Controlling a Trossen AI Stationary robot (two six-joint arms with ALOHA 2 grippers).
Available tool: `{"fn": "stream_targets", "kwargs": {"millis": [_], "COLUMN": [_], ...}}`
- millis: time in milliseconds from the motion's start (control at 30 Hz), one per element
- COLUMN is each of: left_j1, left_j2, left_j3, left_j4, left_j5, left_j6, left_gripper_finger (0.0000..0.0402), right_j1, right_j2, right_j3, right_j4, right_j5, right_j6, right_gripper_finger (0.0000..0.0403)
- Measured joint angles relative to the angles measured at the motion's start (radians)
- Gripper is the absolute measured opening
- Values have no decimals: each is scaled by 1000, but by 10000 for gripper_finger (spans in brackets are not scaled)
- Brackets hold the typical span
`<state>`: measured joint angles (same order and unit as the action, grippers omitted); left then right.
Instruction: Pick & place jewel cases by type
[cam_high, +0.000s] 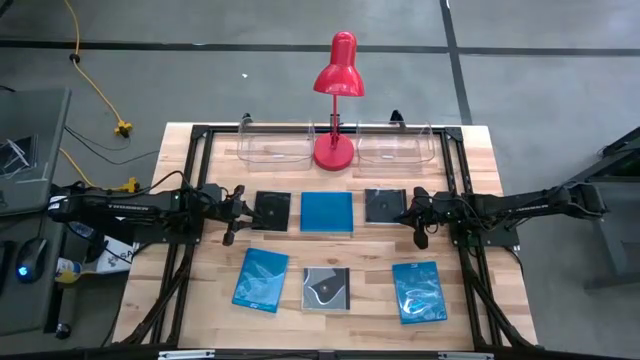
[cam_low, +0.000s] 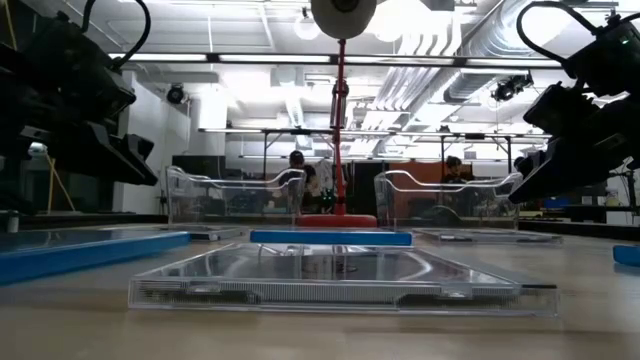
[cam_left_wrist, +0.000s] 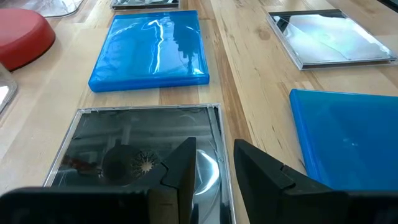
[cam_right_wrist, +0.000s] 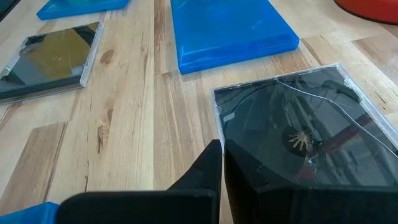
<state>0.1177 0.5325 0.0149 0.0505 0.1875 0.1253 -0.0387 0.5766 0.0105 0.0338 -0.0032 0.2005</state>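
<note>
From above, six jewel cases are lying on the desk (cam_high: 200, 300) in two rows. The left gripper (cam_high: 237, 205) is hovering just beside the dark case (cam_high: 272, 210), which lies toward the middle from its jaws; the right gripper (cam_high: 417, 212) is mirroring it at the other dark case (cam_high: 384, 204).

In the left wrist view, the jaws are standing partly open, holding nothing.

In the right wrist view, the jaws are pressed together, empty.

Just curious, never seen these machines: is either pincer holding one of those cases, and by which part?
Nothing is held. The left pincer hovers partly open over a black case; the right pincer, shut, hovers at another black case's edge.
</note>
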Motion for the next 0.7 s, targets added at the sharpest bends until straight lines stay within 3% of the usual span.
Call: {"fn": "stream_targets", "kwargs": {"millis": [500,567,700], "left_j1": [9,32,40], "left_j2": [0,46,73], "left_j3": [0,3,5], "left_j4": [2,17,9], "left_j5": [8,14,-45], "left_j6": [0,0,0], "left_gripper_finger": [105,105,105], "right_j1": [0,0,0], "right_j2": [0,0,0], "right_j3": [0,0,0], "right_j4": [0,0,0], "right_j5": [0,0,0], "right_j6": [0,0,0], "right_gripper_finger": [0,0,0]}}
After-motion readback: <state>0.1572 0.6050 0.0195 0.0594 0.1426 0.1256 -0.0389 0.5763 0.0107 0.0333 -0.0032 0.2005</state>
